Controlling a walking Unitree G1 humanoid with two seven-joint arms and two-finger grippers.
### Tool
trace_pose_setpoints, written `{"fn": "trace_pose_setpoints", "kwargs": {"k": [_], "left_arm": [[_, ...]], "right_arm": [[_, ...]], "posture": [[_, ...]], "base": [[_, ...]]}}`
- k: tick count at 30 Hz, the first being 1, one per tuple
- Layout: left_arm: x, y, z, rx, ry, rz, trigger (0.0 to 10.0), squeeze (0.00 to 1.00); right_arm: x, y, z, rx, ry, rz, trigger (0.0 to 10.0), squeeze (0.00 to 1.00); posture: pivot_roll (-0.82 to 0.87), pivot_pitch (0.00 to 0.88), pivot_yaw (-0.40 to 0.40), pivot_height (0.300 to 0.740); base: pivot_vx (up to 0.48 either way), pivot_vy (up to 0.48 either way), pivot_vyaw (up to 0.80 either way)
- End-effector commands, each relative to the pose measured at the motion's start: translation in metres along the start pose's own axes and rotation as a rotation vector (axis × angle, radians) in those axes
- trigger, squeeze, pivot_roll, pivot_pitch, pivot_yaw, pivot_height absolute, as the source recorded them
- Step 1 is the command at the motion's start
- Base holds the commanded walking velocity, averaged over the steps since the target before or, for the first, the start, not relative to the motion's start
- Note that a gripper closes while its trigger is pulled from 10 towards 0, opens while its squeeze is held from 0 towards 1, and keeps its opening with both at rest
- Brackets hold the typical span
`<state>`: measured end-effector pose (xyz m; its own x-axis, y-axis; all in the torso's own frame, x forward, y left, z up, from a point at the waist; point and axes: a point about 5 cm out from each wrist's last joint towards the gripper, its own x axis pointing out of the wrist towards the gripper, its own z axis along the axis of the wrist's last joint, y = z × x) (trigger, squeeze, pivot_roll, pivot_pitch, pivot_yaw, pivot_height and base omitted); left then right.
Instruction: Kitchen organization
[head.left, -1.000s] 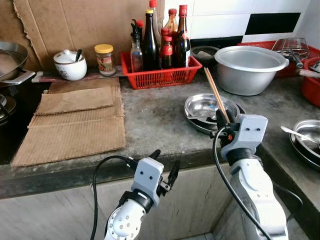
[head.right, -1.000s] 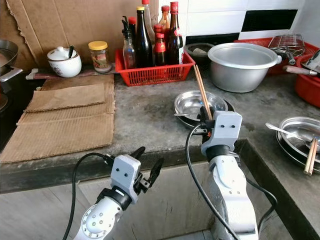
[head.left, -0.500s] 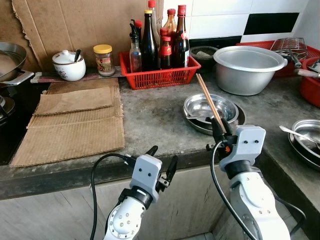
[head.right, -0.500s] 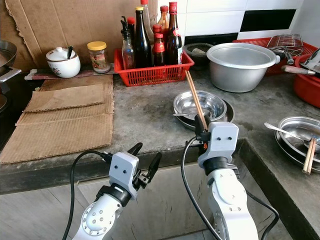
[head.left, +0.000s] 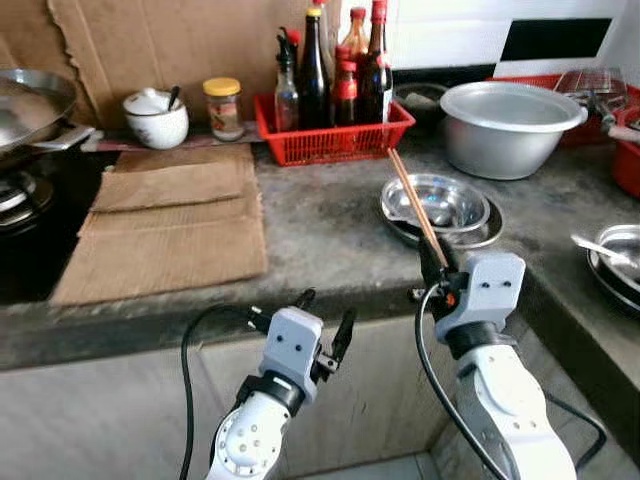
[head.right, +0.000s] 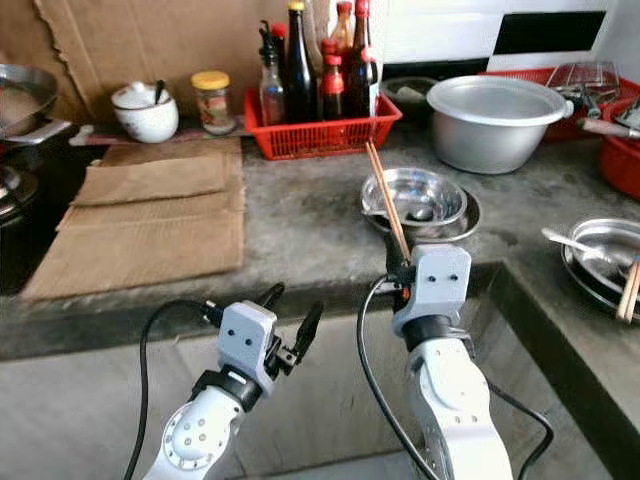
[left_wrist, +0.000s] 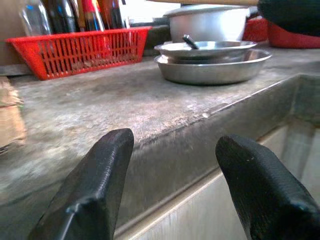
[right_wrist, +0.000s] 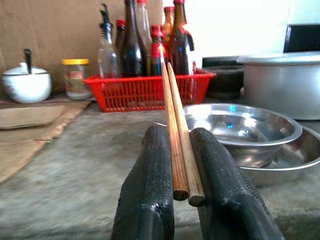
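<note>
Holding the chopsticks (right_wrist: 177, 140) clamped, the right gripper (right_wrist: 182, 200) should keep them level over the tabletop (head.left: 320, 235), while the left gripper (left_wrist: 175, 185) idles with jaws apart.

Grey stone counter (head.left: 320, 225): red basket (head.left: 335, 140) of bottles, white lidded pot (head.left: 155, 115) and jar (head.left: 223, 106) along back edge. Cardboard sheets (head.left: 170, 225) toward left end. Stacked steel dishes (head.left: 440, 205) near front edge; large metal bowl (head.left: 510, 125) behind them.

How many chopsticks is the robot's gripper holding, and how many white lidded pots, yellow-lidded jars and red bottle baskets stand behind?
Chopsticks in the right gripper: 2
White lidded pot: 1
Yellow-lidded jar: 1
Red bottle basket: 1
Total: 5
</note>
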<state>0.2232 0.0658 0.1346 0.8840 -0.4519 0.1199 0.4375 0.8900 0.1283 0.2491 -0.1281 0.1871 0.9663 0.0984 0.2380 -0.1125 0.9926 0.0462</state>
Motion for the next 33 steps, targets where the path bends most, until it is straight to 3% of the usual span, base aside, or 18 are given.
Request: {"fn": "trace_pose_setpoints", "kwargs": {"k": [1,9,10,11,12,13,14,15,29,33], "left_arm": [[0.0004,-0.0005,0.0013,0.001,-0.009,-0.006,10.0,0.0],[0.0004,-0.0011,0.001,-0.001,-0.006,-0.006,10.0,0.0],[0.0006,-0.001,0.0011,-0.001,-0.006,-0.004,10.0,0.0],[0.0006,-0.001,0.0011,-0.001,-0.006,-0.004,10.0,0.0],[0.0008,-0.0009,0.0009,-0.001,-0.006,-0.002,10.0,0.0],[0.0007,-0.0009,0.0007,-0.002,-0.006,-0.003,10.0,0.0],[0.0007,-0.001,0.0007,-0.002,-0.006,-0.003,10.0,0.0],[0.0006,-0.0011,0.0007,-0.002,-0.005,-0.003,10.0,0.0],[0.0006,-0.001,0.0007,-0.006,-0.004,-0.001,10.0,0.0],[0.0001,-0.0014,0.0002,-0.009,-0.002,-0.002,10.0,0.0]], "right_arm": [[0.0001,-0.0006,0.0023,-0.003,-0.01,-0.008,0.0,0.0],[0.0013,0.0004,0.0018,-0.001,-0.004,-0.012,0.2,0.0],[0.0014,0.0003,0.0011,-0.004,0.0,-0.014,4.5,0.0],[0.0014,0.0003,0.0011,-0.004,0.0,-0.014,4.5,0.0],[0.0016,0.0007,0.0007,-0.003,0.001,-0.011,3.9,0.0],[0.0017,0.001,0.0004,-0.001,0.003,-0.009,4.8,0.0],[0.0018,0.0011,0.0003,0.0,0.003,-0.009,4.8,0.0],[0.002,0.0011,0.0003,-0.001,0.004,-0.01,10.0,0.0],[-0.0008,-0.0015,-0.0058,-0.009,0.04,-0.022,10.0,0.0],[-0.0018,-0.002,-0.0071,-0.012,0.047,-0.027,10.0,0.0]], "posture": [[0.18,0.0,-0.039,0.74],[0.19,0.0,-0.042,0.74],[0.18,0.0,-0.042,0.74],[0.18,0.0,-0.042,0.74],[0.18,0.0,-0.043,0.74],[0.18,0.0,-0.043,0.74],[0.18,0.0,-0.043,0.74],[0.18,0.0,-0.043,0.74],[0.18,0.0,-0.04,0.74],[0.18,0.0,-0.036,0.74]], "base": [[-0.319,0.0,0.0],[-0.324,0.0,0.0],[-0.326,0.0,0.0],[-0.326,0.0,0.0],[-0.322,0.0,0.0],[-0.33,0.0,0.0],[-0.33,0.0,0.0],[-0.334,0.0,0.0],[-0.333,0.0,0.0],[-0.361,0.0,-0.73]]}}
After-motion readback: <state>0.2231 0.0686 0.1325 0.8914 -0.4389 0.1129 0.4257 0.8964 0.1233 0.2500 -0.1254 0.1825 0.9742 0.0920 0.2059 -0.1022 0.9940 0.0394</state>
